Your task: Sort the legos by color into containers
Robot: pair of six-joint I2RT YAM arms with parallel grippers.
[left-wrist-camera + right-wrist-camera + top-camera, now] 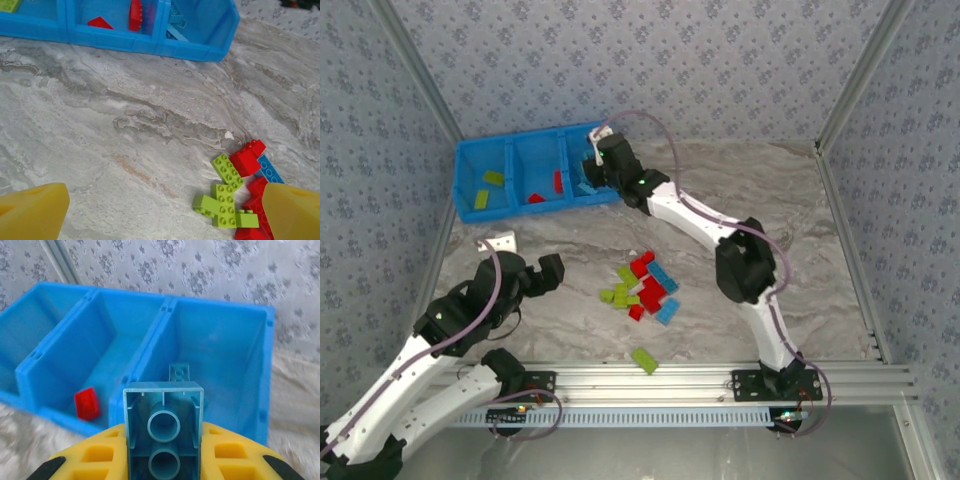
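The blue bin [466, 170] stands at the table's back left with three compartments. Lime green bricks [494, 178] lie in its left one, red bricks [558, 181] in the middle one, and a light blue brick [179, 374] in the right one. Over the right compartment, my right gripper [164, 457] is shut on a light blue brick [164, 410], its hollow underside facing the camera. My left gripper [165, 215] is open above bare table, left of the loose pile. That pile holds green bricks [225, 200], red bricks [247, 156] and blue bricks [270, 170].
A single green brick [643, 360] lies apart near the front rail [700, 380]. Patterned walls close in the table at the back and sides. The right arm [750, 265] stretches diagonally across the table's right half.
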